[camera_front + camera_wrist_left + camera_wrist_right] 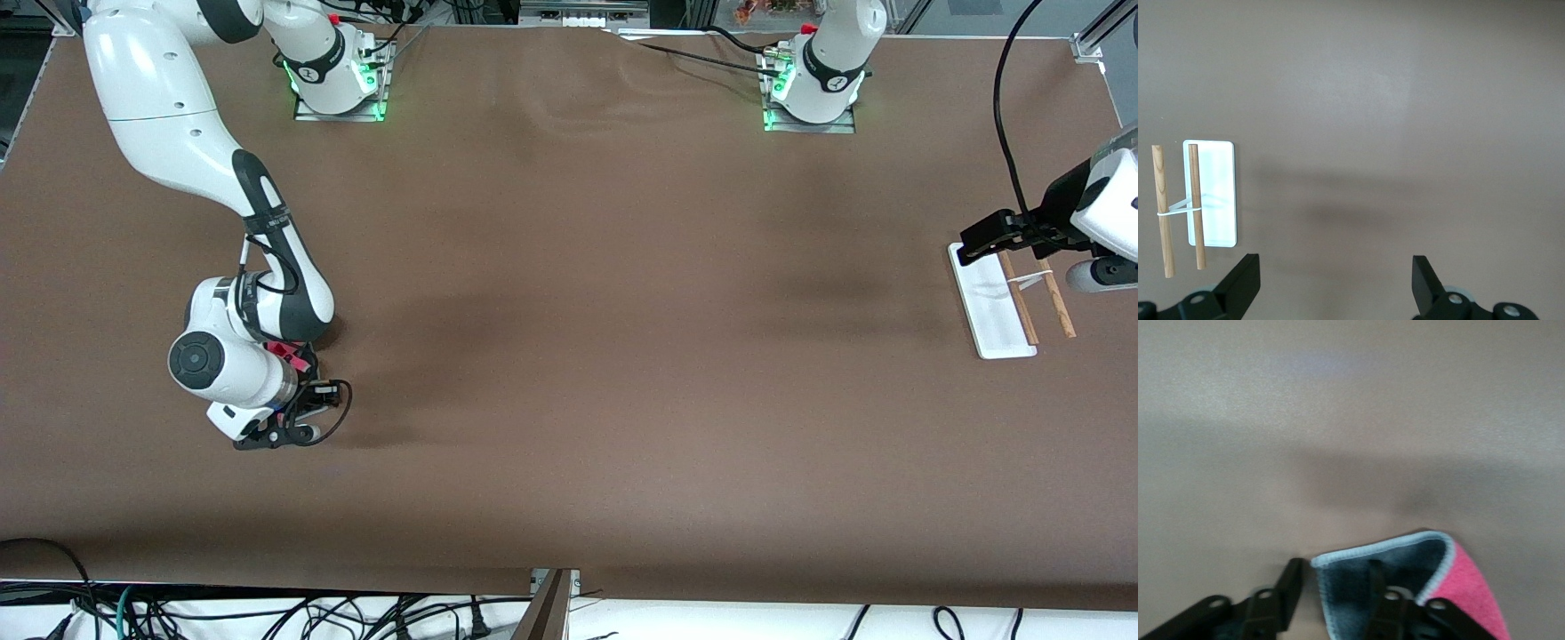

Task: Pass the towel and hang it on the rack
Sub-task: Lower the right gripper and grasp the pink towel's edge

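The right gripper was down at the table's right-arm end, its fingers closing around the towel, the pick-up step. The left gripper waited open above the rack; next called for lifting and carrying the towel toward it.

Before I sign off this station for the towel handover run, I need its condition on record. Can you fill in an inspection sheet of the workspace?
Surface: brown table, bare between the arms.
Job's things: towel, pink-red and grey, at the right arm's end; rack, white base with two wooden rods, at the left arm's end.
Clutter: nothing seen.
Tools: right tool down at the towel, one finger on each side of a raised fold, grip not confirmed; left tool open, waiting over bare table beside the rack.
Cables: black cable above the rack's end; loose cables below the table's near edge.
Surroundings: green-lit arm bases.
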You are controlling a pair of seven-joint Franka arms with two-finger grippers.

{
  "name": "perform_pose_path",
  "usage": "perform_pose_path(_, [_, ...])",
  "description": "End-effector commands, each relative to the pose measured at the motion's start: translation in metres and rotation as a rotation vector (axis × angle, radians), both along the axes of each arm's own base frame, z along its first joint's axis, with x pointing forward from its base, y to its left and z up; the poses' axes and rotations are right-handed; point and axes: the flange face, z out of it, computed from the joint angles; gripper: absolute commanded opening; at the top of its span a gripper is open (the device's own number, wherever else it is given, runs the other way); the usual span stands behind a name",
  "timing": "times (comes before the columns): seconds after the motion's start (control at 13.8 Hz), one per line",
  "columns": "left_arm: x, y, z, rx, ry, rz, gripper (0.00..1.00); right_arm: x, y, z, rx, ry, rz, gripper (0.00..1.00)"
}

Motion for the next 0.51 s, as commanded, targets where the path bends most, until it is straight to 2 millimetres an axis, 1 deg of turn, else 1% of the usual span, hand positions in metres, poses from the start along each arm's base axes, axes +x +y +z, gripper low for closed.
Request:
perform_pose_path(0.0, [-0.003,0.000,0.003,0.017,-0.007,0.008,1.00,-0.004,0.000,-0.004,0.010,0.022,0.009,0.00])
perform_pose_path(0.22, [-0.004,0.000,0.003,0.017,-0.005,0.008,1.00,-0.004,0.000,0.003,0.016,0.031,-0.004,0.00])
perform_pose_path(0.29, [-0.004,0.000,0.003,0.017,-0.005,0.008,1.00,-0.001,0.001,0.010,0.018,0.020,-0.004,0.00])
perform_pose_path(0.36, [-0.004,-0.001,0.003,0.017,-0.005,0.006,1.00,0.004,0.002,0.027,0.021,0.001,-0.003,0.00])
perform_pose_path(0.43, [-0.004,0.000,0.003,0.017,-0.005,0.008,1.00,0.012,0.005,0.055,0.025,-0.012,-0.001,0.00])
